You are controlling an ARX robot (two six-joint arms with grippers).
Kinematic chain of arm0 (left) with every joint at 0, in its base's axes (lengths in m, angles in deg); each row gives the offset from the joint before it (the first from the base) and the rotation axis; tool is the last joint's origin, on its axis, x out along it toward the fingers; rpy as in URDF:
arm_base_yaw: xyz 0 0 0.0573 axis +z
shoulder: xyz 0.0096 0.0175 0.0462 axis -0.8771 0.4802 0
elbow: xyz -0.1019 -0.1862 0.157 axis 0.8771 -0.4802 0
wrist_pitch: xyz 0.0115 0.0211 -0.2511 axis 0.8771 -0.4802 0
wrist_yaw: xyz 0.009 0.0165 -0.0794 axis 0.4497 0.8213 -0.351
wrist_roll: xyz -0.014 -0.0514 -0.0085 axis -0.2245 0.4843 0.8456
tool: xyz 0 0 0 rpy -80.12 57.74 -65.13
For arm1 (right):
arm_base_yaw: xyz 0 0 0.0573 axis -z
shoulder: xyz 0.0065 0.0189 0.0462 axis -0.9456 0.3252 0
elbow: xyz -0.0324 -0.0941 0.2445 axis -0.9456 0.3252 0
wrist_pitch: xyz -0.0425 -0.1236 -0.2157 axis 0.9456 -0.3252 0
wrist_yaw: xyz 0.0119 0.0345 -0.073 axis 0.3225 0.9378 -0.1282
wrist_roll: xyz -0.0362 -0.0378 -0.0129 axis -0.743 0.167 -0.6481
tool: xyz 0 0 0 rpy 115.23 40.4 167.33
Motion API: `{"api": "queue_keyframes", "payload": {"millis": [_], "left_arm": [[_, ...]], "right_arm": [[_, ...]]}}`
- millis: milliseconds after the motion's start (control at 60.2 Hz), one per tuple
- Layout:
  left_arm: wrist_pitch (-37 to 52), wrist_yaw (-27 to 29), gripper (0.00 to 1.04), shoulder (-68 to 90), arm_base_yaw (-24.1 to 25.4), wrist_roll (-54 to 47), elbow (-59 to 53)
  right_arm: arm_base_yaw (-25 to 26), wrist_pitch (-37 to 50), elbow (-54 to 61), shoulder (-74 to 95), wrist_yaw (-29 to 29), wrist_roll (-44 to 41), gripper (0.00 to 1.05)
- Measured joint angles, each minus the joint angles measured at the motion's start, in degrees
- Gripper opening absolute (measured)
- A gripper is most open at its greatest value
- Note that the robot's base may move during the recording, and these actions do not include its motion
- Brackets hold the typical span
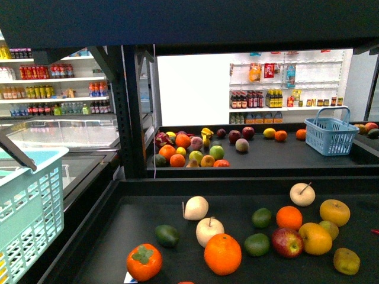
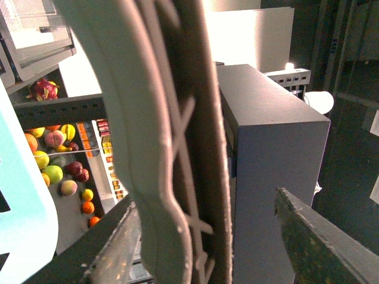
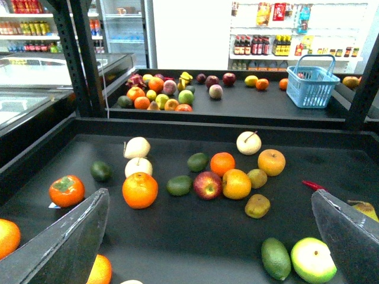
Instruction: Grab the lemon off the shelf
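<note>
Right wrist view: right claw spread wide, its two dark fingers at either side of the picture, nothing between them. It hung over the near tray of the shelf, above loose fruit.

Lemon: taken to be the bright yellow oval fruit on the far tray, right of centre. It lay just left of a small orange and left of the blue basket. From the right claw it was well apart: far beyond it and a little to the right, across the whole near tray and the raised black edge between the two trays. No claw touched it.

Near tray, front view: a large orange near the front and a persimmon to its left. Right of the orange lay a red apple, touching a deep orange-yellow oval fruit. A round golden-yellow fruit lay farther back on the right. These were much closer to the right claw than the lemon.

Left wrist view: left claw with its fingers apart. A pale curved part of the teal basket ran between them, with a gap showing on one side. Whether it bore on the basket I could not tell. In the front view that basket stood at the near left, outside the shelf.
</note>
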Motion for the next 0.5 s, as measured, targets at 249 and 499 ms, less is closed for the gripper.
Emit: {"api": "queue_keyframes", "payload": {"millis": [249, 499], "left_arm": [[0.0, 0.0, 0.95, 0.0, -0.02, 0.0, 0.0], [-5.62, -0.7, 0.97, -10.21, 7.02, -8.87, -7.78]], "right_arm": [[0.0, 0.0, 0.0, 0.0, 0.0, 0.0, 1.02], [0.0, 0.0, 0.0, -0.09, 0.0, -0.02, 1.02]]}}
